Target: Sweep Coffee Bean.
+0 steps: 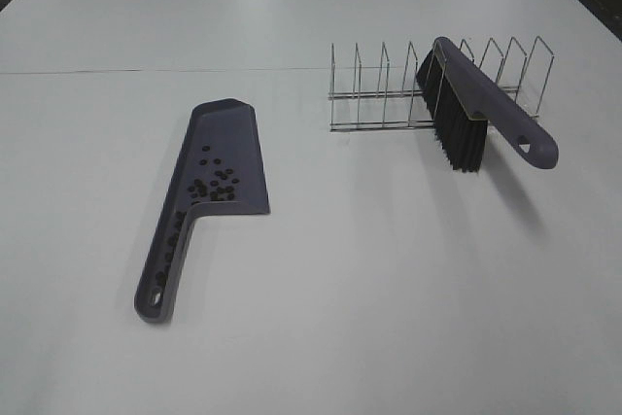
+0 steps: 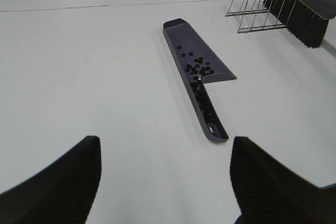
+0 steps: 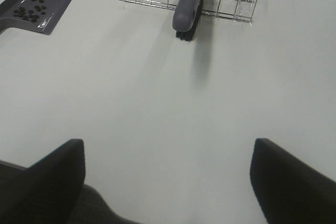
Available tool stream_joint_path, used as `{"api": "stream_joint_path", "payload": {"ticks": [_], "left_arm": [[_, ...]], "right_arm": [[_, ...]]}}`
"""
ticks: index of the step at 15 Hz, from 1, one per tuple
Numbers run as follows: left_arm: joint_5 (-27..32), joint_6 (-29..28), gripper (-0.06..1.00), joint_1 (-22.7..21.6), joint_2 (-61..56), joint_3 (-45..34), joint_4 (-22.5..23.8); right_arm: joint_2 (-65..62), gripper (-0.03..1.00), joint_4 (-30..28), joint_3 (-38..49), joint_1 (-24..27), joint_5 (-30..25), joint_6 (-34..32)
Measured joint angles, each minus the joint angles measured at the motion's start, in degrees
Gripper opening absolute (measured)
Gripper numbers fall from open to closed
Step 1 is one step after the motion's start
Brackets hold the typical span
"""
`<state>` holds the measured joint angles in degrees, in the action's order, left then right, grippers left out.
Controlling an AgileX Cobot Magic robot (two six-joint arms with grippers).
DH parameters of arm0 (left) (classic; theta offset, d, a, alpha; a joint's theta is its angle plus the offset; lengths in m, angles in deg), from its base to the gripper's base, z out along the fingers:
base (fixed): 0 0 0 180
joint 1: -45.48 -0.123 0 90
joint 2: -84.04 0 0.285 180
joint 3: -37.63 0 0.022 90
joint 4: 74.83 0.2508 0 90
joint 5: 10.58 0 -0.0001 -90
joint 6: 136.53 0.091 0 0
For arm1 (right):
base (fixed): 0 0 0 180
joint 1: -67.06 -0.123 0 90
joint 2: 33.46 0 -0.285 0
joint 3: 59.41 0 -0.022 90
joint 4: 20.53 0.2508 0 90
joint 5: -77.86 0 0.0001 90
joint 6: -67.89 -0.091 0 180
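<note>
1. The coffee beans (image 1: 212, 182) were seen gathered inside the purple dustpan (image 1: 236, 119) on the desk (image 1: 389, 289); sweeping was judged complete.
2. The brush (image 1: 486, 104) was seen resting in the wire rack (image 1: 374, 94).
3. Left claw (image 2: 165, 174) and right claw (image 3: 168, 179) were noted agape, holding nothing.
4. No further move was judged necessary.

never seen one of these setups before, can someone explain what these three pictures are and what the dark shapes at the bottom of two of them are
This is a two-armed robot working at a white table. One picture comes from a camera mounted high above, which shows no arms. The other two come from cameras on each arm's wrist, looking forward over the table.

The dark shapes are the jaws: the left gripper and the right gripper, both open and holding nothing.

On the table lies a purple dustpan with the coffee beans already inside it, some down in the handle channel. Behind it to the right, a purple brush with black bristles rests in a wire rack.
</note>
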<state>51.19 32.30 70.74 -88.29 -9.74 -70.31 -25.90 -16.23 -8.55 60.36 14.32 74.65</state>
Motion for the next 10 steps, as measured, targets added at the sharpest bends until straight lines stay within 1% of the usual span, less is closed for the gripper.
{"api": "stream_joint_path", "payload": {"ticks": [2,3,5,8,10], "left_arm": [[0.0,0.1,0.64,-0.1,0.0,0.0,0.0],[0.0,0.1,0.64,-0.8,0.0,0.0,0.0],[0.0,0.1,0.64,-4.0,0.0,0.0,0.0],[0.0,0.1,0.64,-13.1,0.1,0.0,0.0],[0.0,0.1,0.64,-17.6,0.1,0.0,0.0]], "right_arm": [[0.0,0.75,0.0,0.0,0.0,0.0,0.0],[0.0,0.75,0.0,0.0,0.0,0.0,0.0],[0.0,0.75,0.0,0.0,0.0,0.0,0.0],[0.0,0.75,0.0,0.0,0.0,0.0,0.0],[0.0,0.75,0.0,0.0,0.0,0.0,0.0]]}}
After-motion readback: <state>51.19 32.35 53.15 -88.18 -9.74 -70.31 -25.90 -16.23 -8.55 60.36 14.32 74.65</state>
